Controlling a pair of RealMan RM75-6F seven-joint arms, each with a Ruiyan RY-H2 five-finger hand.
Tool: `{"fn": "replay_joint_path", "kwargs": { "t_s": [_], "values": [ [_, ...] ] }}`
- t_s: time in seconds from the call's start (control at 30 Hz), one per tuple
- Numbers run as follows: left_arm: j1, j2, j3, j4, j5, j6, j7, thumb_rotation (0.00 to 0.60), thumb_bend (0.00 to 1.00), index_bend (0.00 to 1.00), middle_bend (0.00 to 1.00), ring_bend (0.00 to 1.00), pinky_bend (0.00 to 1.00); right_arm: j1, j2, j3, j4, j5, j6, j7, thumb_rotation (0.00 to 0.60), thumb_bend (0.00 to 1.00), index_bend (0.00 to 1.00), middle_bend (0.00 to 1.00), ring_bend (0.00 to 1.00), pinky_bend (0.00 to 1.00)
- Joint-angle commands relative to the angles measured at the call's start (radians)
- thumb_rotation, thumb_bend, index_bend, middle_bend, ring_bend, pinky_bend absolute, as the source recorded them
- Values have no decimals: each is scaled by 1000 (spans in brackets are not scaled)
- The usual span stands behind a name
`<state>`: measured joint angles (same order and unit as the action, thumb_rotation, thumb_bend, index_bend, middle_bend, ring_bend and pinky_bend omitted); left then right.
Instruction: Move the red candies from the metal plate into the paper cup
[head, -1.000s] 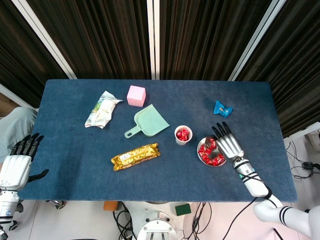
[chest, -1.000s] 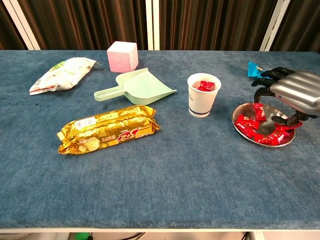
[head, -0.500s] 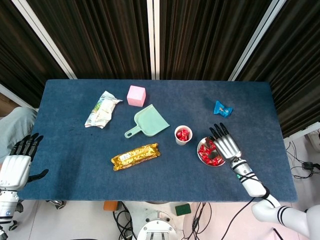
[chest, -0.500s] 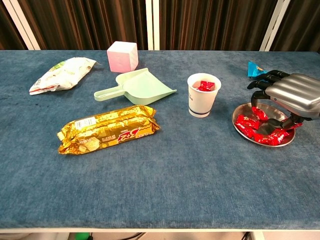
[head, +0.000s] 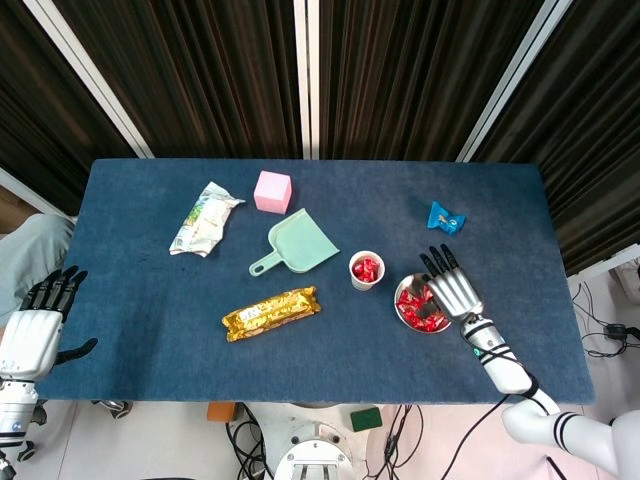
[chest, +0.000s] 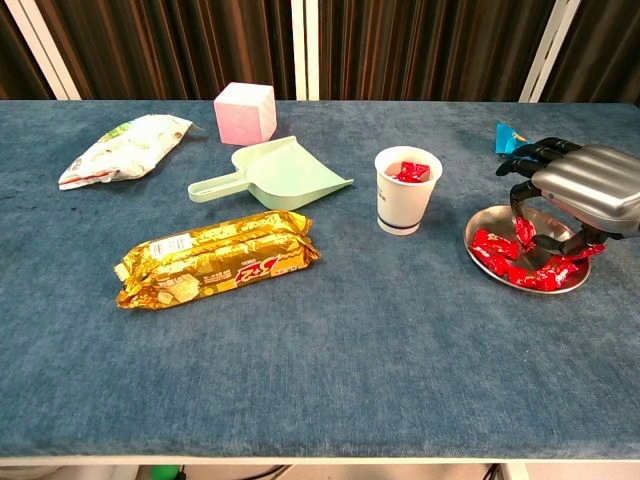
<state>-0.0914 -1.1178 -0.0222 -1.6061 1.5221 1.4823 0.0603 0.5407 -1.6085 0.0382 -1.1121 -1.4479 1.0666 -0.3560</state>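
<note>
Over the round metal plate (chest: 478, 256), right hand (chest: 585, 190) lower than a second ago, fingers curled onto a red wrapped candy (chest: 524, 233), apparently pinching it. Next, likely lift toward white paper cup (chest: 406, 190), already holding some. Left hand (head: 38, 318) idle, spread wide, off-table.

A blue cloth-covered table (head: 150, 300) backed by dark curtains (head: 200, 70). Near the far edge sits a pink cube (head: 272, 191). Left of it lies a crumpled white and green snack bag (head: 205, 218). A mint-green dustpan (head: 293, 245) lies near the centre, handle toward the front-left. In front of it lies a gold biscuit packet (head: 271, 312). At far right, a small blue wrapper (head: 445, 217), possibly a sweet.
</note>
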Motion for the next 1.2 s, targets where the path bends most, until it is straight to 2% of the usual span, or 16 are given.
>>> {"fn": "replay_joint_path", "kwargs": {
  "t_s": [0.03, 0.17, 0.37, 0.6, 0.8, 1.03, 1.1, 1.2],
  "values": [
    [0, 0, 0, 0, 1, 1, -1, 600, 95, 66, 51, 14, 139, -2, 3, 0, -3, -4, 7, 1, 600, 441, 566, 100, 0, 0],
    [0, 1, 0, 0, 1, 1, -2, 600, 94, 66, 51, 14, 139, -5, 22, 7, -31, -20, 39, 8, 600, 444, 576, 101, 0, 0],
    [1, 0, 1, 0, 3, 3, -1, 600, 96, 67, 51, 14, 139, 10, 81, 50, -153, -66, 122, 12, 600, 444, 580, 105, 0, 0],
    [3, -1, 2, -1, 6, 7, 1, 600, 95, 66, 51, 14, 139, 70, 94, 112, -261, -75, 115, -42, 600, 444, 584, 110, 0, 0],
    [-3, -1, 0, 3, -2, -7, -1, 600, 94, 66, 51, 14, 139, 138, 43, 160, -264, -40, 57, -100, 600, 445, 586, 112, 0, 0],
    [-3, 1, -3, 6, -7, -6, -8, 600, 95, 66, 51, 14, 139, 179, -11, 167, -231, 2, 10, -163, 600, 438, 581, 107, 0, 0],
    [-4, 1, -3, 7, -8, -8, -10, 600, 95, 67, 51, 14, 139, 181, -18, 167, -225, 14, 6, -172, 600, 433, 541, 103, 0, 0],
    [-4, 2, -2, 7, -5, -7, -12, 600, 94, 66, 51, 14, 139, 182, -16, 164, -227, 29, 0, -183, 600, 420, 398, 96, 0, 0]
  ]
}}
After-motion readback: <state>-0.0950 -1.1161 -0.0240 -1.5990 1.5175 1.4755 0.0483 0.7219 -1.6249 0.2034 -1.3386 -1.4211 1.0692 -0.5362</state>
